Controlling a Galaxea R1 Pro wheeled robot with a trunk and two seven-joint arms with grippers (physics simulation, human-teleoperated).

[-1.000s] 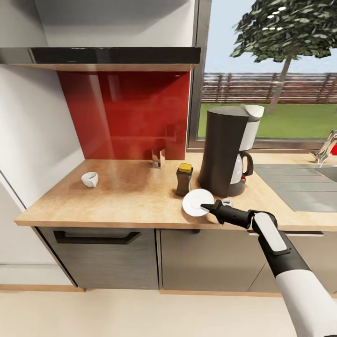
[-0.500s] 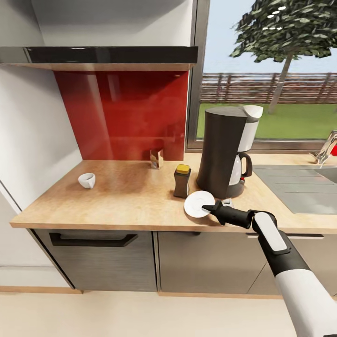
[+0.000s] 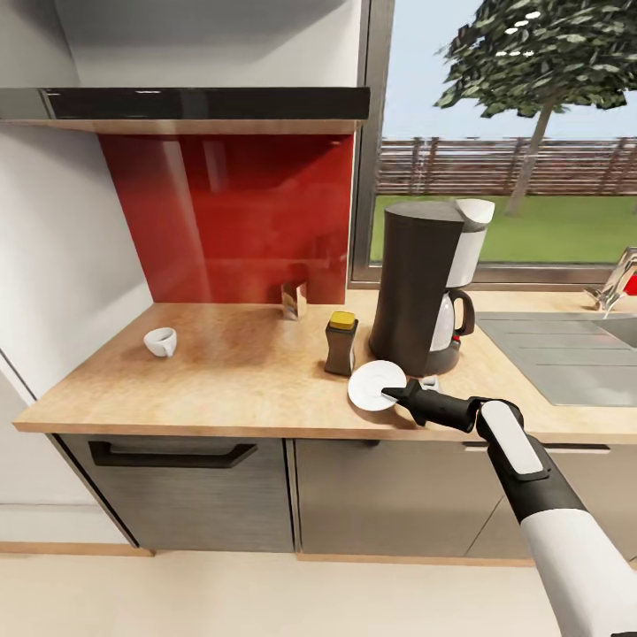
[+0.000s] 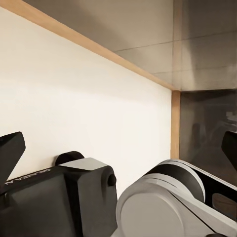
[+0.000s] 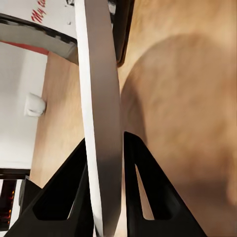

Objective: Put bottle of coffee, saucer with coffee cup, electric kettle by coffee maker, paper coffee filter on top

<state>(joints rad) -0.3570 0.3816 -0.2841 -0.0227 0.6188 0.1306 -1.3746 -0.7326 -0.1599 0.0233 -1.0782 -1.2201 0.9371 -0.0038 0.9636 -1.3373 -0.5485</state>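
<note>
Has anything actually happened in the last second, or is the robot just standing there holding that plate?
Mostly the camera shifted: the whole counter scene slid slightly, so the robot itself moved. The right gripper still clamps the white saucer by the coffee maker. The coffee bottle and cup stayed put on the countertop.

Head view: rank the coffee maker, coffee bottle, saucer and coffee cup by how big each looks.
1. Coffee maker, clearly largest.
2. Coffee bottle and saucer look about alike, one tall, one flat; I won't rank them.
3. Coffee cup, smallest, though it sits farther off to the left.
</note>
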